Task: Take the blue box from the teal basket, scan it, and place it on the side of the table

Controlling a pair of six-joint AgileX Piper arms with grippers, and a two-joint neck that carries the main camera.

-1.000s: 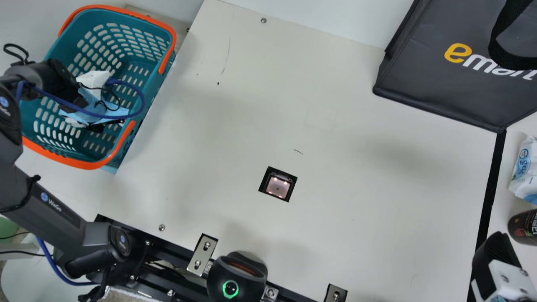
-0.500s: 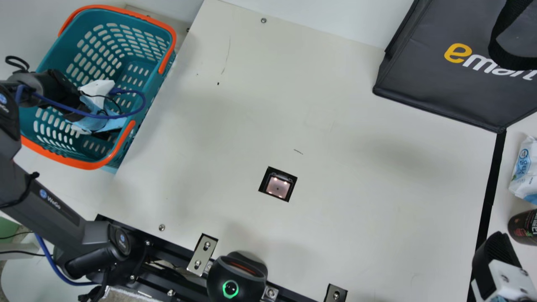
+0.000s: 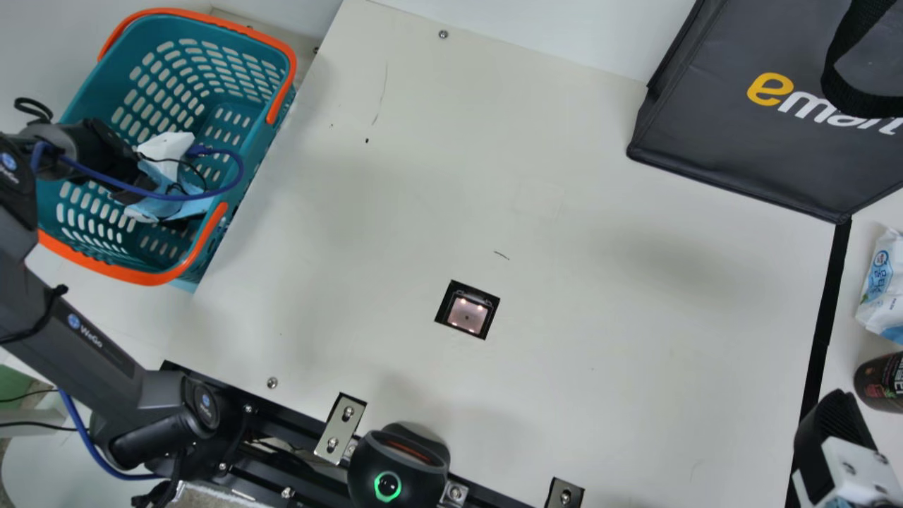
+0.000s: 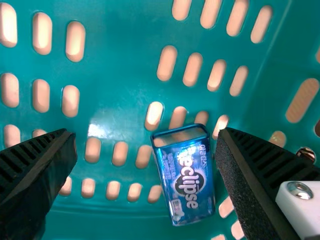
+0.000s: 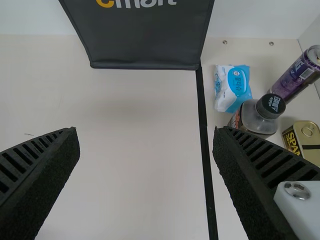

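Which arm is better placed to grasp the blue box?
Likely left: the left gripper is open over the blue box in the teal basket; the right gripper is across the table.

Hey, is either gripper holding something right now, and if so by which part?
Nothing is held: the left gripper is open over the blue box, the right gripper open too.
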